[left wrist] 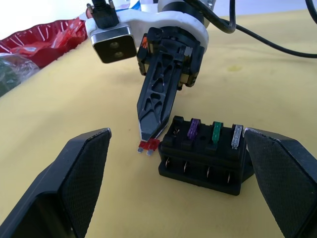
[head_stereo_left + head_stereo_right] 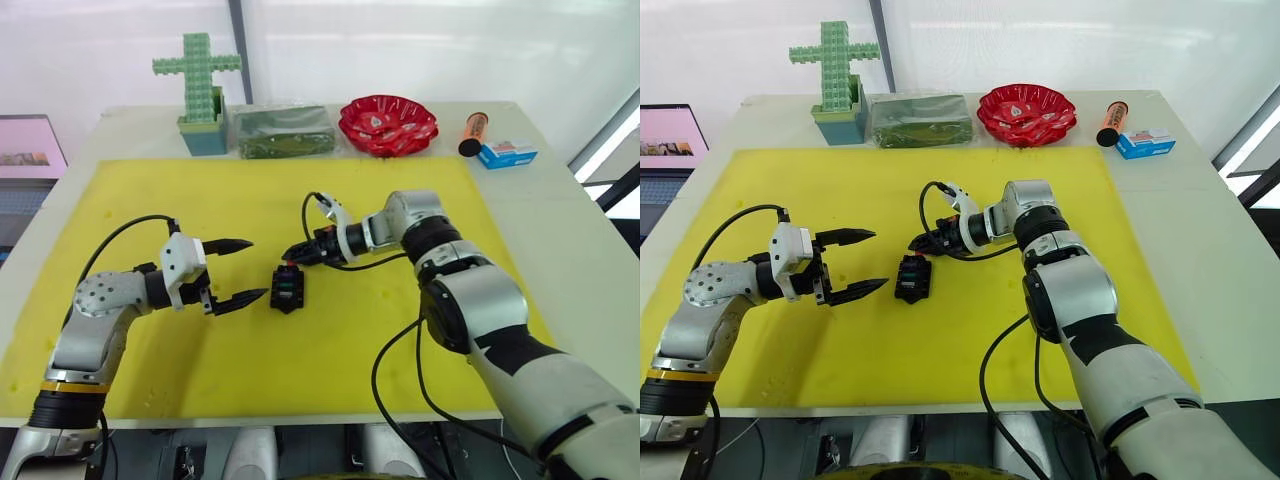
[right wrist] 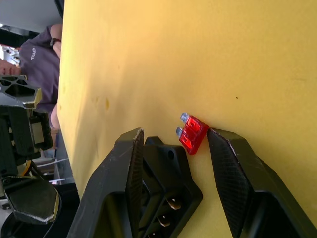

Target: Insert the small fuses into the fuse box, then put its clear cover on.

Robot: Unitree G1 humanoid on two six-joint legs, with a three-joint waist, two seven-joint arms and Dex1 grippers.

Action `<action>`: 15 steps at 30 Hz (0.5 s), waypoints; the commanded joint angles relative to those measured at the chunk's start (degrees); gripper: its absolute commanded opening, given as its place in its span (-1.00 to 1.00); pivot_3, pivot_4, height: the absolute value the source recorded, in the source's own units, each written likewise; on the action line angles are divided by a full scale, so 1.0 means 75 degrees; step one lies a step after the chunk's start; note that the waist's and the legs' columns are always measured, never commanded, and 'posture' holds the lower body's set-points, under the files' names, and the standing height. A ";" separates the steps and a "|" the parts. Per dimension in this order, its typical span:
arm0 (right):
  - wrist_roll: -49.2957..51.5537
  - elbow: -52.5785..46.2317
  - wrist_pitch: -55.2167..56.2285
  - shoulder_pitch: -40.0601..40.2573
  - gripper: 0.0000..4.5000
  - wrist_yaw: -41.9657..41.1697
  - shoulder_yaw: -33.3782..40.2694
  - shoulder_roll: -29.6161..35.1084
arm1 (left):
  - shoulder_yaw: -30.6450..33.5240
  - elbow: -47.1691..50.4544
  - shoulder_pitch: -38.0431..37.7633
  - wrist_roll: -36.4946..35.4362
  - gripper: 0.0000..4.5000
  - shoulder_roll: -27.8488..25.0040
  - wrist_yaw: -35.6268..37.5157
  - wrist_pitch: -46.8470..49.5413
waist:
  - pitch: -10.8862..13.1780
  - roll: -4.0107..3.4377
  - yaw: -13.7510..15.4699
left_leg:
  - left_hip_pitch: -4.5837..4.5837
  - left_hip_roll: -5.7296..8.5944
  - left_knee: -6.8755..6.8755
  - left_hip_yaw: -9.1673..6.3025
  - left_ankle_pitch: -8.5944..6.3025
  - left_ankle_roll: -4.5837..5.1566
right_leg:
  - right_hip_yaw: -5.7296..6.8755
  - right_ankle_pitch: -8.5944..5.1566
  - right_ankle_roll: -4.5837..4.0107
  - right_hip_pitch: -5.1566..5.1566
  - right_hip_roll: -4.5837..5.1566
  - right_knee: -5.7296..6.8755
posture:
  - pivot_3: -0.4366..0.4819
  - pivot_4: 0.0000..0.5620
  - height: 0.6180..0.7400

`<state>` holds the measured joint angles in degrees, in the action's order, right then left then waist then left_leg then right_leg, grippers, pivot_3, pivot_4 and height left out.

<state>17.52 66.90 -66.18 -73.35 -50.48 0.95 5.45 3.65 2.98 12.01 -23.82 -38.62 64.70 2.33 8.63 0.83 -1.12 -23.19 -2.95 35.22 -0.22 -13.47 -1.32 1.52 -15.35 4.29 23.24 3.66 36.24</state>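
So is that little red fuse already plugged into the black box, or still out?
Still out. The red fuse lies on the yellow mat beside the fuse box, between the right hand's open fingers, while purple, green and grey fuses sit in slots.

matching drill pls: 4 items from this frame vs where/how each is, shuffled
1. red fuse
2. green fuse
3. left pincer
4. red dish

a. seated in the fuse box
b. open, holding nothing
c. on the table behind the yellow mat
d. lying on the mat beside the fuse box, at the right pincer

Pairs: 1-d, 2-a, 3-b, 4-c
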 commanded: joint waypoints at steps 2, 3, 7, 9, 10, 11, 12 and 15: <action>-0.0062 -0.0044 0.0084 -0.0133 -0.15 0.0019 0.0112 -0.0091 | 0.0212 0.0236 0.0028 -0.0093 1.00 -0.0110 -0.0013 -0.0034 | 0.0000 0.0000 0.0001 | 0.0000 0.0000 0.0000 0.0000 0.0000 0.0000 | 0.0000 0.0000 0.0000 0.0000 0.0000 0.0000 | -0.05 -0.47 1.00; -0.0080 -0.0044 0.0096 -0.0111 -0.22 0.0024 0.0114 -0.0090 | 0.0213 0.0238 0.0023 -0.0094 1.00 -0.0113 -0.0011 -0.0032 | 0.0000 0.0000 0.0002 | 0.0000 0.0000 0.0000 0.0000 0.0000 0.0000 | 0.0000 0.0000 0.0000 0.0000 0.0000 0.0000 | -0.05 -0.47 1.00; -0.0123 -0.0047 0.0099 -0.0068 -0.78 0.0042 0.0127 -0.0077 | 0.0212 0.0216 0.0024 -0.0089 1.00 -0.0116 -0.0005 -0.0033 | 0.0000 -0.0001 0.0004 | -0.0001 0.0000 0.0000 0.0000 0.0000 0.0000 | 0.0000 0.0000 0.0000 0.0000 0.0000 0.0000 | -0.05 -0.47 1.00; -0.0154 -0.0050 0.0112 -0.0053 -0.98 0.0050 0.0118 -0.0070 | 0.0211 0.0220 0.0021 -0.0090 1.00 -0.0113 -0.0007 -0.0035 | 0.0000 0.0000 0.0008 | -0.0001 0.0000 0.0000 0.0000 0.0000 0.0000 | 0.0000 0.0000 0.0000 0.0000 0.0001 -0.0001 | -0.05 -0.47 1.00; -0.0167 -0.0051 0.0128 -0.0045 -0.98 0.0051 0.0113 -0.0064 | 0.0210 0.0224 0.0019 -0.0090 1.00 -0.0110 -0.0009 -0.0036 | 0.0000 0.0000 0.0008 | -0.0001 0.0000 0.0000 0.0000 0.0000 0.0000 | 0.0000 0.0000 0.0000 0.0000 0.0001 -0.0001 | -0.05 -0.47 1.00; -0.0173 -0.0054 0.0134 -0.0037 -0.98 0.0046 0.0112 -0.0058 | 0.0210 0.0230 0.0013 -0.0091 1.00 -0.0109 -0.0009 -0.0037 | 0.0000 0.0000 0.0009 | -0.0001 0.0000 0.0000 0.0000 0.0000 0.0000 | 0.0000 0.0000 0.0000 0.0000 0.0001 -0.0001 | -0.05 -0.47 1.00; -0.0177 -0.0058 0.0130 -0.0031 -0.98 0.0043 0.0114 -0.0052 | 0.0210 0.0231 0.0009 -0.0090 1.00 -0.0107 -0.0009 -0.0041 | 0.0000 0.0000 0.0008 | -0.0001 0.0000 0.0001 0.0000 0.0000 0.0000 | 0.0000 0.0000 0.0000 0.0000 0.0001 -0.0001 | -0.05 -0.47 1.00; -0.0170 -0.0080 0.0115 -0.0034 -0.98 0.0038 0.0159 -0.0013 | 0.0212 0.0243 -0.0008 -0.0096 1.00 -0.0104 -0.0009 -0.0045 | 0.0000 0.0000 0.0010 | -0.0001 0.0000 0.0001 0.0000 0.0000 0.0000 | 0.0000 0.0000 0.0000 -0.0001 0.0001 0.0000 | -0.05 -0.47 1.00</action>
<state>16.00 66.90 -65.59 -73.29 -50.02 1.06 5.15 3.65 2.99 11.97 -23.83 -38.63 64.71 2.33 8.63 0.83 -1.05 -23.20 -2.95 35.23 -0.22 -13.47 -1.32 1.52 -15.35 4.28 23.24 3.67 36.24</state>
